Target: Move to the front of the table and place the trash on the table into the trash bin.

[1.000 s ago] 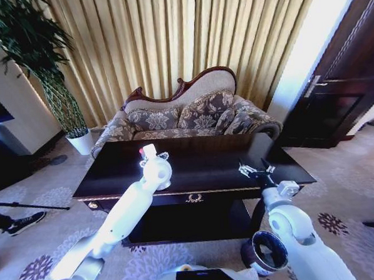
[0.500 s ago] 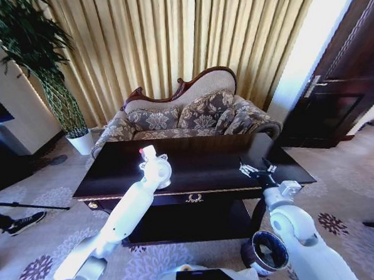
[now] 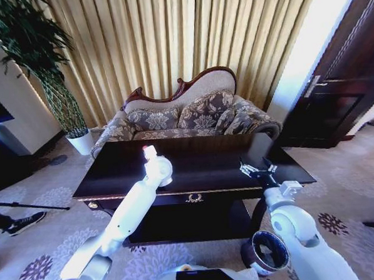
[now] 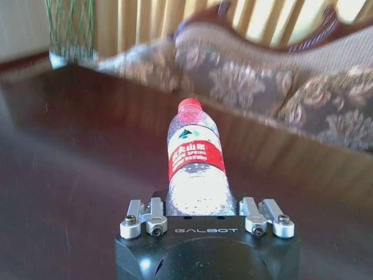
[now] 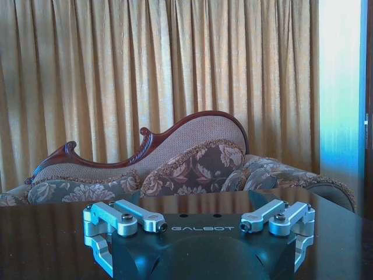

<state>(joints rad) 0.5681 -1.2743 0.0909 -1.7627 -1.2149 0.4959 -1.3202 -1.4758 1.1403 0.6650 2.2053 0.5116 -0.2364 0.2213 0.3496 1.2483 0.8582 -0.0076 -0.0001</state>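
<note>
Robot stands at the front long edge of the tabletop [image 3: 195,174], dark and glossy, gold ornament at front centre. Sofa [image 3: 186,115] sits behind the far edge, curtains [image 3: 169,40] behind that.

Left arm reaches over the left-centre of the tabletop. Left hand [image 3: 151,155] is at the bottle [image 4: 196,166]; in the head view only the red cap shows above the wrist. Left wrist view: bottle is clear, red cap, red-and-white label, base right against the hand body between the two finger mounts. Fingertips are not visible there, so cannot tell whether the hand is closed on the bottle or merely around it.

Right arm reaches to the right part of the tabletop, near the front edge. Right hand [image 3: 256,169] hovers just above the surface, fingers spread wide, nothing between them. Right wrist view confirms both finger linkages splayed outward.

Trash bin [image 3: 265,252] stands on the carpet [image 3: 46,204] at front right, beside the right arm, black liner visible. Potted plant [image 3: 59,96] is at far left.
</note>
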